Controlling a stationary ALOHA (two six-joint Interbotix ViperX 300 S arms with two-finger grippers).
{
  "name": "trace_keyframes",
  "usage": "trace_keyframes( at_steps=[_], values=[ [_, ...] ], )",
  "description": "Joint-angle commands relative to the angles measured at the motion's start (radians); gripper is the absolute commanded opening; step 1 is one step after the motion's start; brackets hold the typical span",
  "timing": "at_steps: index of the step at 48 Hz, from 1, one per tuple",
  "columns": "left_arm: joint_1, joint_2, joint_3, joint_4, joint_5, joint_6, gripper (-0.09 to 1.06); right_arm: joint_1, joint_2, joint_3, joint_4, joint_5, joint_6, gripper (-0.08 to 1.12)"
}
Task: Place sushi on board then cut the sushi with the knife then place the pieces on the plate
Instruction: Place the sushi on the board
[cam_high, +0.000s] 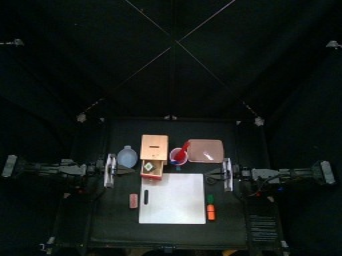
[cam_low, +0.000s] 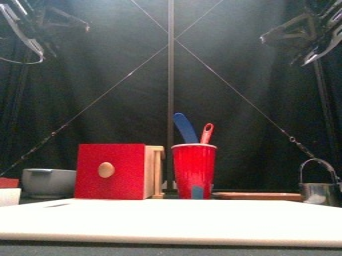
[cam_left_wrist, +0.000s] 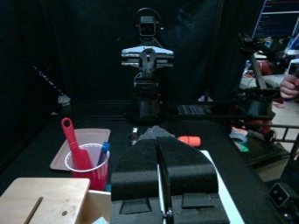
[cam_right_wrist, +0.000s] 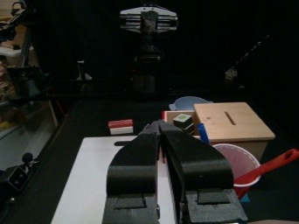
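Sushi roll (cam_right_wrist: 183, 121) is in neither gripper: we see the left gripper (cam_left_wrist: 160, 147) and right gripper (cam_right_wrist: 163, 131) with jaws pressed together on nothing, one at each side of the white cutting board (cam_high: 174, 200). The roll sits by the board's back left corner, in the wooden box's open drawer. Beside the box stand the red cup (cam_low: 194, 170), with a blue knife (cam_low: 183, 126) and a red knife (cam_low: 206, 132), and the pink tray (cam_high: 205, 150).

The box (cam_low: 111, 171) is pale matt wood with a smooth red front, and the red cup (cam_low: 194, 170) just right of it looks like faintly glossy plastic. The white cutting board (cam_low: 171, 220) is smooth and matt. The round cutter (cam_low: 318, 192) at the right gleams like metal.
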Motion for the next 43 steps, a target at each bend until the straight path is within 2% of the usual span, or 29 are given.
trace_keyframes(
  at_steps=[1, 11, 13, 18, 23, 29, 37, 43],
  values=[
    [0.009, 0.055, -0.014, 0.003, -0.054, 0.006, 0.01, -0.044, 0.058, -0.055, 0.005, -0.008, 0.006, 0.08],
    [0.037, 0.091, -0.015, 0.015, -0.11, 0.008, 0.02, -0.147, 0.285, -0.198, 0.009, 0.009, 0.009, 0.12],
    [0.055, 0.089, -0.014, 0.02, -0.115, 0.006, 0.02, -0.16, 0.328, -0.236, 0.011, 0.023, 0.011, 0.14],
    [0.078, 0.089, -0.014, 0.02, -0.115, 0.005, 0.02, -0.17, 0.422, -0.336, 0.034, 0.087, 0.011, 0.22],
    [0.087, 0.089, -0.011, 0.018, -0.114, 0.003, 0.02, -0.17, 0.52, -0.449, 0.075, 0.178, 0.011, 0.37],
    [0.1, 0.089, -0.011, 0.003, -0.112, 0.002, 0.02, -0.17, 0.623, -0.568, 0.149, 0.299, 0.011, 0.55],
    [0.106, 0.089, 0.003, -0.018, -0.114, 0.003, 0.02, -0.166, 0.744, -0.735, 0.244, 0.526, 0.014, 0.87],
    [0.117, 0.087, 0.02, -0.023, -0.112, 0.003, 0.02, -0.166, 0.815, -0.841, 0.267, 0.646, 0.014, 1.0]
  ],
)
